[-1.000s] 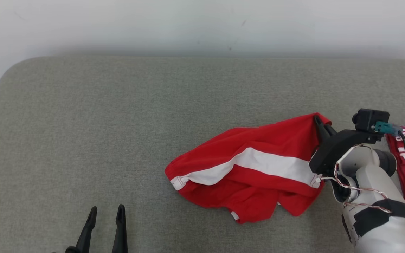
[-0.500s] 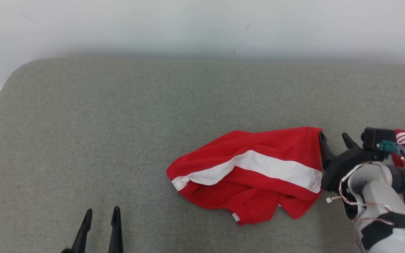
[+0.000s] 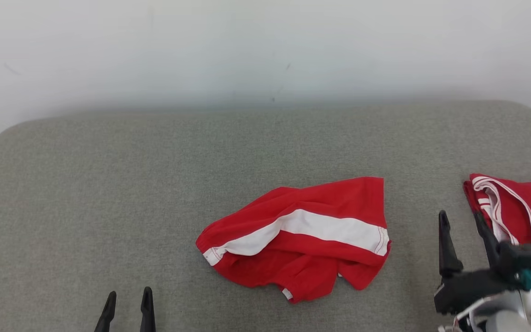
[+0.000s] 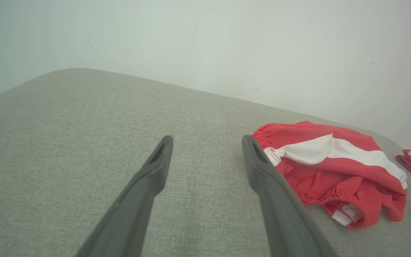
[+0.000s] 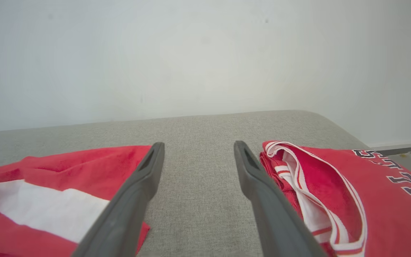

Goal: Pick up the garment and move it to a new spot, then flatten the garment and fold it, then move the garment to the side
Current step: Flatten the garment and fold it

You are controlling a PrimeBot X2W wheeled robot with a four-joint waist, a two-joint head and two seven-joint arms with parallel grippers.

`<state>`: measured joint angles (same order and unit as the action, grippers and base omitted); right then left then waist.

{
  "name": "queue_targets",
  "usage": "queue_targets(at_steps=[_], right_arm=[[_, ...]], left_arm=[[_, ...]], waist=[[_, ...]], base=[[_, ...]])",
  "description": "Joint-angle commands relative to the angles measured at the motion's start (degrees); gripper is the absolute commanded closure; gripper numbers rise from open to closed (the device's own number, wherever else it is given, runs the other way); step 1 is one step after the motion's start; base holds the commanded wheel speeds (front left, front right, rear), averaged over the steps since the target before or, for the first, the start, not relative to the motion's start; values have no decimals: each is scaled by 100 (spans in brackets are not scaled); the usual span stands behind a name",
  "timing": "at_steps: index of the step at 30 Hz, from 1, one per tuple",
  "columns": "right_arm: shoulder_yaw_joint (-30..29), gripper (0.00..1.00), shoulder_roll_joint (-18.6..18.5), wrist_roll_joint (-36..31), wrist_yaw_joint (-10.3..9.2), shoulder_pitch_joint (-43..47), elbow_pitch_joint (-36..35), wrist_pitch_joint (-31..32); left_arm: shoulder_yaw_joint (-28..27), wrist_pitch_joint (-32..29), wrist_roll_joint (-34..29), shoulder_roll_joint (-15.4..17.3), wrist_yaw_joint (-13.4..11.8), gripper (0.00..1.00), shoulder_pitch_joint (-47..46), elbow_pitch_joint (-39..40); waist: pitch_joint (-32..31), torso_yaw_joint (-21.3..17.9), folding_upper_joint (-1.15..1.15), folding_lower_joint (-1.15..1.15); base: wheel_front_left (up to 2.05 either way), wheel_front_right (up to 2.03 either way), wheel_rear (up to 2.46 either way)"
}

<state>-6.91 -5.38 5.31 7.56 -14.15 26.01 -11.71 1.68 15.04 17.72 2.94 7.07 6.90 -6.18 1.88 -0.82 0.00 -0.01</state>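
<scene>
The garment point(image 3: 300, 235) is a pair of red shorts with a broad white stripe, lying crumpled near the middle of the grey padded table point(image 3: 155, 175). It also appears at the right in the left wrist view point(image 4: 334, 164) and at the lower left in the right wrist view point(image 5: 48, 189). My right gripper point(image 3: 461, 219) stands open to the right of the garment, apart from it, with nothing between its fingers. At the lower left my left gripper point(image 3: 127, 297) is open and empty, well clear of the garment.
A second red garment point(image 3: 519, 216) with white trim and dark lettering lies at the table's right edge, just right of my right gripper point(image 5: 351, 192). A pale wall runs behind the table. The table's rounded corners lie far left and far right.
My right gripper let go of the garment's right edge, opened and drew back toward the lower right. The garment still lies crumpled on the table. The camera has also shifted.
</scene>
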Motion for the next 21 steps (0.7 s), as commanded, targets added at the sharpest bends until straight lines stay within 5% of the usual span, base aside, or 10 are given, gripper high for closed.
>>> queue_targets(at_steps=[1,10,21], right_arm=[[-34,0,73,-99,-14,286,-258,-87],[85,0,230,-579,-14,1724,-1656,-336],[257,0,249,-498,-14,2364,-1919,-351]], left_arm=[[-10,17,30,-8,-4,0,42,-31],[-99,17,-228,-8,-4,0,29,-194],[-309,17,-460,-7,31,0,78,-407]], waist=[[-94,-71,0,1],[-253,-54,0,1],[-373,-117,0,1]], base=[[0,0,0],[0,0,0],[0,0,0]])
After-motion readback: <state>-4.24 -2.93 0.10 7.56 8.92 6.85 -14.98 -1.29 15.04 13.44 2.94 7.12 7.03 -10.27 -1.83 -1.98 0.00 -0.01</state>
